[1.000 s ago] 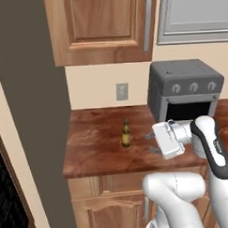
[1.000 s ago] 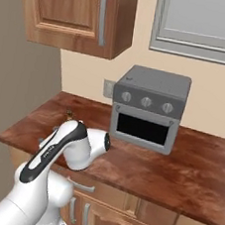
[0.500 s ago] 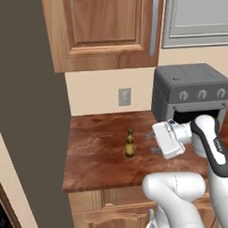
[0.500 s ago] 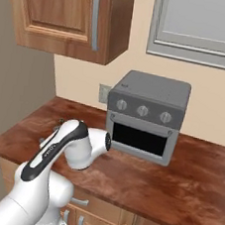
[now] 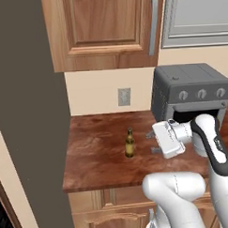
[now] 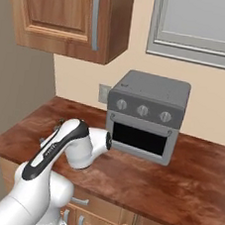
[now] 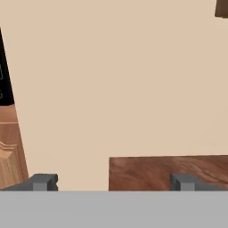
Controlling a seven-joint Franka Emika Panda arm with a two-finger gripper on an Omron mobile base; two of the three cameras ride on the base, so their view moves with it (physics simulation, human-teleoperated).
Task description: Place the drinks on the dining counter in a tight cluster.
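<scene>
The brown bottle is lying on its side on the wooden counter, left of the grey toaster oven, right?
Not quite: the brown bottle stands upright, as the left base view shows. It is on the wooden counter, left of the grey toaster oven.

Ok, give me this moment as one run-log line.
phase: approaching bottle | gripper: open, empty | amber bottle: upright on counter, left of gripper, apart | toaster oven: behind arm

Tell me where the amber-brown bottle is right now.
In the left base view the amber-brown bottle stands upright on the wood counter, below the wall outlet and left of the open hand, with the toaster oven further right.
</scene>
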